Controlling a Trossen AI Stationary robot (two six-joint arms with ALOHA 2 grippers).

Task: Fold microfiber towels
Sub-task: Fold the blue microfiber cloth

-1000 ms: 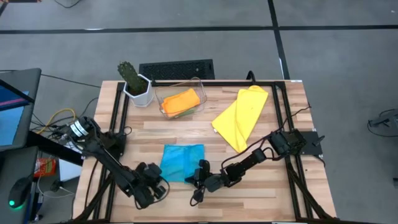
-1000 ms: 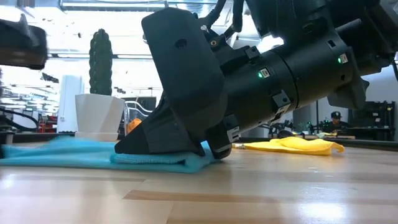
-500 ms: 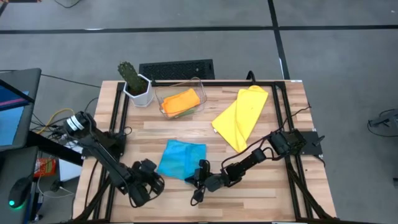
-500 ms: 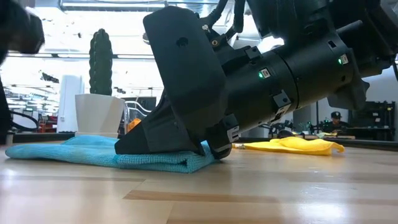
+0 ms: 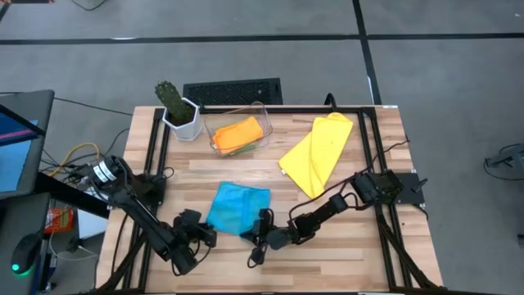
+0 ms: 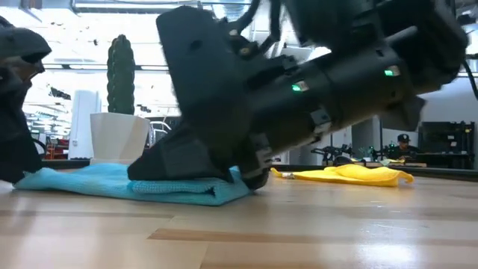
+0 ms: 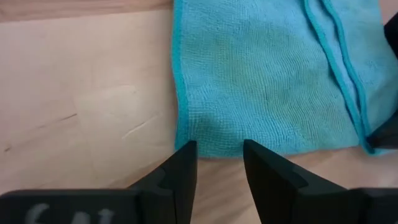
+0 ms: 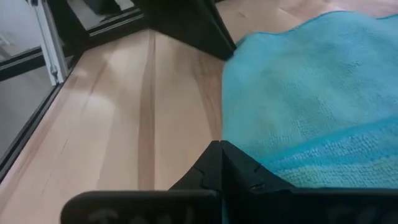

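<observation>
The light blue towel [image 5: 236, 207] is lying folded near the front middle of the table [image 5: 360, 258], with both arms working at its front edge. The right gripper [image 5: 260, 238] is pressing down at the towel's front right corner, its jaws closed tight together with their tips against the cloth, and it is sitting slightly farther left than a second ago. The left gripper [image 5: 201, 233] is hovering just beside the towel's front left edge, its jaws now standing narrowly apart and holding nothing, where a second ago they were at the cloth's corner. In the left wrist view the fingers [image 7: 180, 171] are framing the towel's hem without touching it. The towel itself is sitting slightly turned compared with a second ago. The yellow towel [image 5: 318, 153] is lying at the back right, unchanged, and the orange towel [image 5: 238, 133] is resting in the clear bin [image 5: 263, 115] beside the potted cactus [image 5: 176, 106].
</observation>
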